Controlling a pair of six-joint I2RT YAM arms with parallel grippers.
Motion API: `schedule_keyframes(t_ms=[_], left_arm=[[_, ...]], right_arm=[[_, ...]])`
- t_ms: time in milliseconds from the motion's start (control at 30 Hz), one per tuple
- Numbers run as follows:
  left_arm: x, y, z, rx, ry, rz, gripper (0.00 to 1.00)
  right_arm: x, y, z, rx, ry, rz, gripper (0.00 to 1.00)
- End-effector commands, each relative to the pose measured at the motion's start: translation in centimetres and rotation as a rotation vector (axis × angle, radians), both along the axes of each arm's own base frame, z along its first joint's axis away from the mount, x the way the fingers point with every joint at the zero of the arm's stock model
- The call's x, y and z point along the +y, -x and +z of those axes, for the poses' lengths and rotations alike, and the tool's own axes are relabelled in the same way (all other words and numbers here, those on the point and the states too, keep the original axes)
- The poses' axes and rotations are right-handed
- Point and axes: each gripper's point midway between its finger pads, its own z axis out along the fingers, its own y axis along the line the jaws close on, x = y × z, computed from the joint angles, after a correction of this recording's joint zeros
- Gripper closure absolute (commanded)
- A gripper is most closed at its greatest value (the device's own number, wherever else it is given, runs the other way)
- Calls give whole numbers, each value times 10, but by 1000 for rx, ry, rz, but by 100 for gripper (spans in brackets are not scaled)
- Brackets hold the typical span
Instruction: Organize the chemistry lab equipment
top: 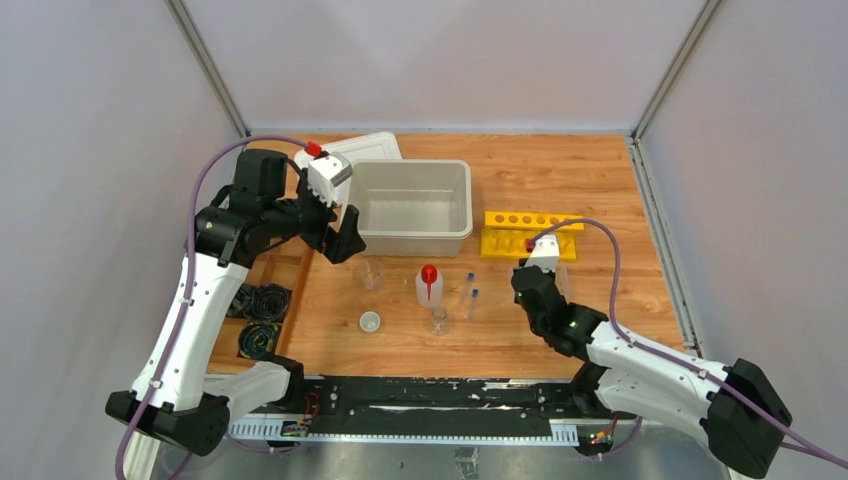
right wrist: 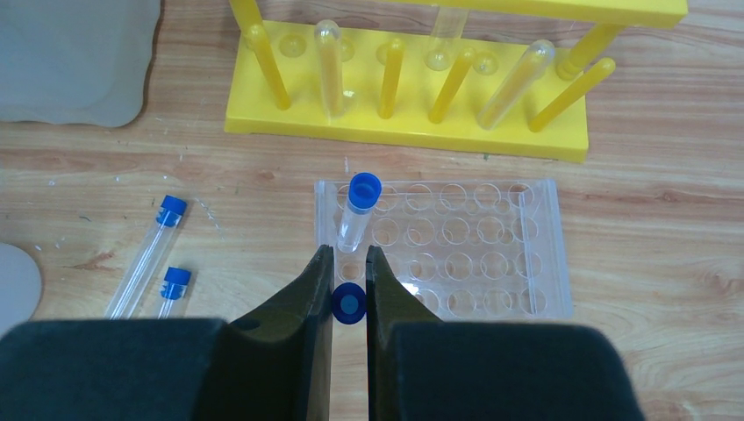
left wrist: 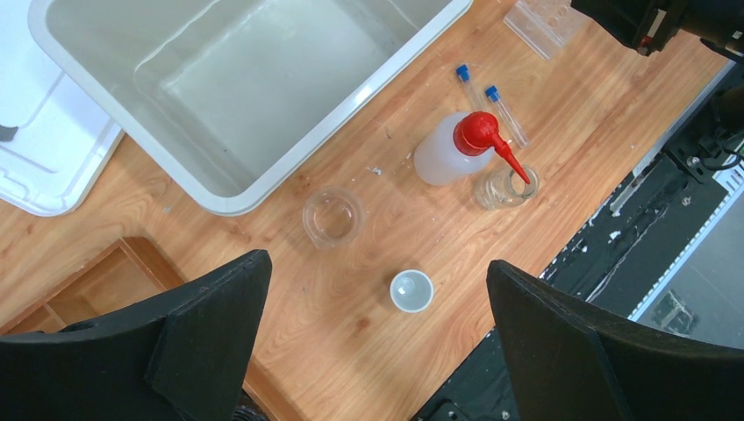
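Observation:
My right gripper (right wrist: 349,263) is shut on a blue-capped test tube (right wrist: 349,304), held upright over the near left corner of a clear tube rack (right wrist: 465,254). Another capped tube (right wrist: 360,210) stands in that rack. Two capped tubes (right wrist: 149,254) (right wrist: 171,289) lie on the table to the left. My left gripper (left wrist: 375,263) is open and empty, high above a tiny white cup (left wrist: 411,290) and a clear beaker (left wrist: 332,216). The white squeeze bottle (left wrist: 447,151) with its red nozzle stands beside a small glass flask (left wrist: 502,189).
A grey bin (top: 412,205) stands at the back middle with a white lid (top: 350,152) behind its left side. A yellow tube rack (top: 530,235) holding uncapped tubes is right of the bin. Black cable coils (top: 262,300) lie in a wooden tray at the left.

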Motion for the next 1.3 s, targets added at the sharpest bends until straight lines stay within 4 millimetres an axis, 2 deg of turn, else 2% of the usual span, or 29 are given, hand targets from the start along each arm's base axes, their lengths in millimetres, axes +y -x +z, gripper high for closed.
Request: schedule_keyframes(t_ms=[0,467,667,733,833,900,967,1133,1200,1267], left_arm=[[-1,0,15,-48,12,-9,0],[-1,-1,17,-55,11,-11,0],[-1,-1,18,-60,12,-12,0],[-1,0,18,-59,12,-11,0],[-1,0,19,-62,14,-12,0],[-2,-1,19,-60,15,-13,0],[-2,0,20,-59,20,-15,0],[-2,0,22,-66,20,-16,0],[-2,0,23,-69,21,-16,0],[-2,0,23,-70,22,-15,0]], right_arm=[[-9,-3,-3,-27,-2,-53,100],[-2,0,-27,24,-44,-60,100],[-5,3,-27,50,-51,-87,98],[-7,5,-23,62,-44,-92,90],[-8,7,-9,63,-50,-94,68],[-10,8,5,51,-73,-106,54],[-9,8,24,36,-104,-111,45],[5,7,66,11,-167,-51,38],[13,7,74,29,-183,-29,41],[26,7,75,68,-197,6,50]])
